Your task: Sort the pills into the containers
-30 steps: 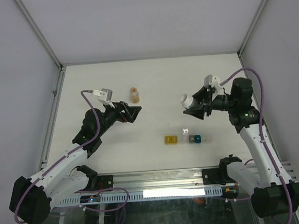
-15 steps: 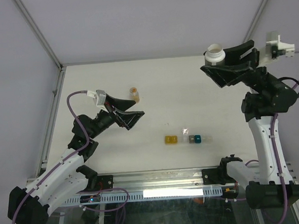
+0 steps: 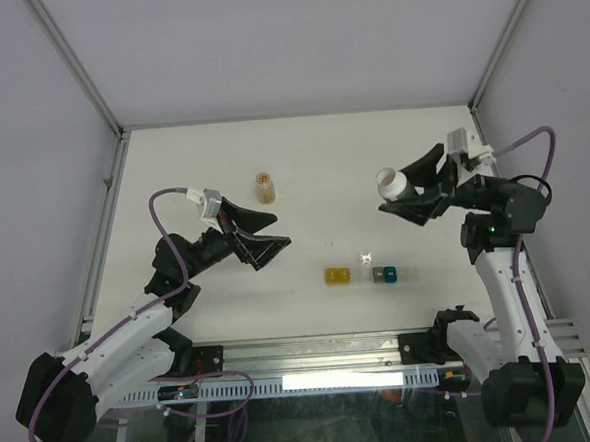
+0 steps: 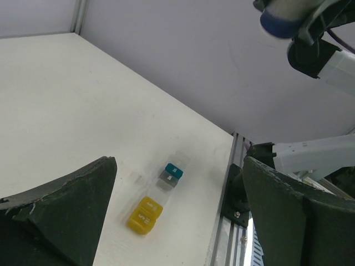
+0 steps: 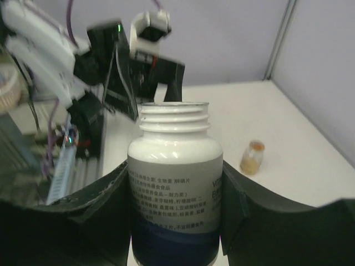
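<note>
Top external view is listing one strip of containers [image 3: 370,273] lying on the white table [image 3: 171,158], between the two grippers and nearer the arm bases than either of them. The strip is comprising a yellow box [image 3: 337,275] at the end toward the left gripper [image 3: 276,231], a clear box [image 3: 360,274] just beside it, then a grey and blue-teal box, and another clear box at the end toward the right gripper [image 3: 403,186]. The boxes are showing too small for any contents to be told. The left gripper is hanging above the table with its fingers spread wide apart and nothing between them, pointing toward the strip; in the left wrist view the strip is lying ahead of it, framed between the two fingers. The right gripper is being held well above the table, beyond the strip's clear end, with its fingers clamped on a white bottle [image 5: 176,183]. This bottle is standing upright between the fingers in the right wrist view, its threaded neck uncapped, a printed label wrapping its body over a dark blue band; its inside is not showing. A small amber bottle [image 3: 265,187] is standing alone on the table, just beyond the left gripper's fingertips and well apart from the strip.
</note>
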Available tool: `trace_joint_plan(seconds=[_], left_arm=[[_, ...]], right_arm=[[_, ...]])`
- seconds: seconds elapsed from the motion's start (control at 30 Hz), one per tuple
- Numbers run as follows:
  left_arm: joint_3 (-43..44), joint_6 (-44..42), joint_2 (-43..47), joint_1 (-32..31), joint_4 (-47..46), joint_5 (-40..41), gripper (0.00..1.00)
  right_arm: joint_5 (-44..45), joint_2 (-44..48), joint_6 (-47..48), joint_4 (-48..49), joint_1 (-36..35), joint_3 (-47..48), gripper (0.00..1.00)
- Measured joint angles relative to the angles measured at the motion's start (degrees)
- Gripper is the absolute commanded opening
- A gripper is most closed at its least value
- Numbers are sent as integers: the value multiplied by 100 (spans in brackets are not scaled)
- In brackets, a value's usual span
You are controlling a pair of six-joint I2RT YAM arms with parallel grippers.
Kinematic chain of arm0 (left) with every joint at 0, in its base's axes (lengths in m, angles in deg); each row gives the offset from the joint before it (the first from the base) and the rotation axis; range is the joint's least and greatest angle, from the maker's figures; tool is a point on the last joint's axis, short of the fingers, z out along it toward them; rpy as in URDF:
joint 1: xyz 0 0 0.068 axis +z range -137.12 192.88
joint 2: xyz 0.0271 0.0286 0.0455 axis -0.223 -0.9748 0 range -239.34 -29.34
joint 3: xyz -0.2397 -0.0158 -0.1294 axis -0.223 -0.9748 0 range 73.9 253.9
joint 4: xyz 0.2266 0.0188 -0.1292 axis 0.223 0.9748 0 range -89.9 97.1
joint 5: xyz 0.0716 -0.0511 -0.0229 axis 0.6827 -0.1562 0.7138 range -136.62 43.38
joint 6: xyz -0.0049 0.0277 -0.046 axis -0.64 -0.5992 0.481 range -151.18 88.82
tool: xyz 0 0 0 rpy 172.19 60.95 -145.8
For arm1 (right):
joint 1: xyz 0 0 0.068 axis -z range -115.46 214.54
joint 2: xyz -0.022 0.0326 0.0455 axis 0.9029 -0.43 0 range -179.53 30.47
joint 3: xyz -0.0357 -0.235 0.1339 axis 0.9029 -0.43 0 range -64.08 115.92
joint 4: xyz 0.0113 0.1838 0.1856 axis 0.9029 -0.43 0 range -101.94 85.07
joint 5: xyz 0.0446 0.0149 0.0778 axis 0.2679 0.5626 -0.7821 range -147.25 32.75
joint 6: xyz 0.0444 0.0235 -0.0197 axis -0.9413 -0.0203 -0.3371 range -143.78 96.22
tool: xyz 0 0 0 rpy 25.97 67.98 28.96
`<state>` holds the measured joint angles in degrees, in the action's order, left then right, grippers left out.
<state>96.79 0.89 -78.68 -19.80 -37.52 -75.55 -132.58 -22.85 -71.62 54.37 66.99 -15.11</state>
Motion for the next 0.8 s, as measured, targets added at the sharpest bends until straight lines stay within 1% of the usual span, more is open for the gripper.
trace_joint_plan(seconds=[0.03, 0.1, 0.13, 0.2, 0.23, 0.33, 0.37, 0.43, 0.5, 0.57, 0.67, 0.8], left_arm=[[-96, 0, -9, 0, -50, 13, 99], [-264, 2, -48, 0, -201, 37, 99], [-341, 0, -72, 0, -280, 42, 99], [-507, -4, -164, 0, -444, 46, 99], [-564, -7, -216, 0, -485, 48, 99], [-702, -11, -306, 0, -621, 52, 99], [-763, -11, -315, 0, -697, 52, 99], [-942, -13, -317, 0, -927, 52, 99], [-1152, -15, -343, 0, -1172, 55, 99], [-1314, -20, -417, 0, -1346, 59, 99], [-1451, -57, -575, 0, -1510, 111, 99], [-1510, -162, -682, 0, -1596, 186, 99]], right_arm=[[-310, 157, 586, -487, 15, -271, 0], [-765, 448, 1882, -1851, 59, -538, 0], [-909, 544, 2704, -2710, 85, -553, 0], [-905, 597, 4592, -4616, 63, -417, 0], [-680, 538, 5869, -5982, -39, -221, 0], [-20, 98, 8271, -8360, -330, 177, 0], [212, -72, 9001, -9009, -398, 190, 0], [678, -221, 10054, -9989, -472, 33, 0], [1126, -166, 10730, -10577, -579, -229, 0], [1508, -59, 11149, -10922, -804, -474, 0], [2013, 42, 11527, -11134, -1134, -822, 0], [2570, -7, 11783, -11237, -1228, -1108, 0]])
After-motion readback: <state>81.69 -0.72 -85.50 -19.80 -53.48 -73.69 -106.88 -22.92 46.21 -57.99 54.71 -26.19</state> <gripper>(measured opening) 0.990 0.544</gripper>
